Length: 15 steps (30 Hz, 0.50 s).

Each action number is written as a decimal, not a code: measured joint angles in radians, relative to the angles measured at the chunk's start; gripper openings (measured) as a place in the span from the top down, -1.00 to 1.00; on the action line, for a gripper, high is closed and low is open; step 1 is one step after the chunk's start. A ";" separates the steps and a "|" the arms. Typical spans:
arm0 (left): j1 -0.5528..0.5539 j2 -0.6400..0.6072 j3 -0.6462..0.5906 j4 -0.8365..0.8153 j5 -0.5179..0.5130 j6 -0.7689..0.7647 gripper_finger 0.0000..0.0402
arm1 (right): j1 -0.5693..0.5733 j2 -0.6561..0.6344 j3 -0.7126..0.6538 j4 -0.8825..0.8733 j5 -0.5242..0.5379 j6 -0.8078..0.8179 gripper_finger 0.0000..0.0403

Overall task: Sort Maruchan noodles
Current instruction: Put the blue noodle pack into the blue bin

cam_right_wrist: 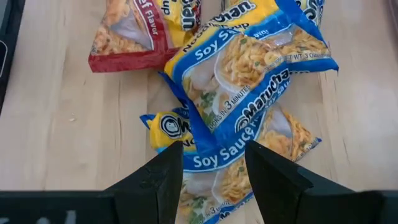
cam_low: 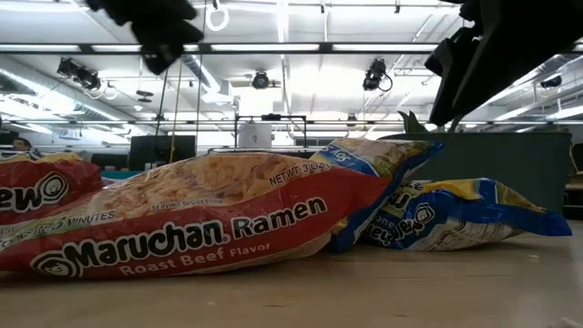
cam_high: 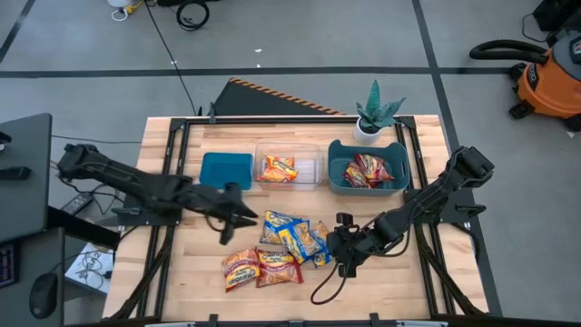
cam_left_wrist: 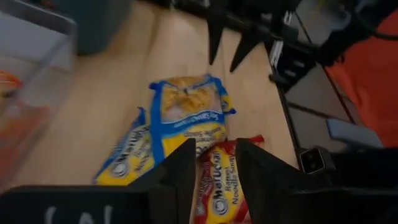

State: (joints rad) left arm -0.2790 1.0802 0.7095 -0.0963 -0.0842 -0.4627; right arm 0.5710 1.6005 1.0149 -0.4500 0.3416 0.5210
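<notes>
L gripper (cam_high: 238,213) hovers mid-table w/ fingers (cam_left_wrist: 177,180) parted a moderate gap, nothing between them. Just behind it sits the teal lid (cam_high: 226,170). Ahead of its tips, past the gap, lie the blue-yellow packets (cam_left_wrist: 186,115), w/ a red packet (cam_left_wrist: 219,186) showing right under the fingers.

Centre: clear bin (cam_high: 318,163) holds one orange packet (cam_high: 279,168). In front of it, the loose pile: blue-yellow packets (cam_high: 295,236) on top, red and orange packets (cam_high: 261,267) at the near edge. Low view shows the red Roast Beef packet (cam_low: 182,228) up close, blue ones (cam_low: 455,219) behind it.

R gripper (cam_high: 343,247) hovers next to the pile's right side, fingers (cam_right_wrist: 155,180) apart about a packet-end's width, empty. A blue-yellow Soy Sauce packet (cam_right_wrist: 249,81) lies directly ahead of and partly between the tips, not gripped; red packet (cam_right_wrist: 134,34) beyond, off to one side.

Far right: teal bin (cam_high: 399,177) w/ red packets (cam_high: 367,171) inside; small potted plant (cam_high: 376,113) behind it.
</notes>
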 joint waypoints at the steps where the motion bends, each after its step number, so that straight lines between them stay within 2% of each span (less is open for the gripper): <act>1: 0.010 0.044 0.028 0.001 0.022 0.002 0.39 | 0.001 0.000 0.000 0.000 0.000 0.001 0.11; 9: 0.088 0.363 0.213 -0.001 0.151 0.088 0.37 | 0.016 0.000 0.000 0.000 0.055 -0.035 0.11; 15: 0.154 0.545 0.311 0.015 0.227 0.183 0.19 | 0.016 0.000 0.000 -0.007 0.062 -0.084 0.11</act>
State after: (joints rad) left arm -0.1247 1.6254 1.0206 -0.0811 0.1432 -0.2800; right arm 0.5873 1.6005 1.0149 -0.4568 0.4034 0.4366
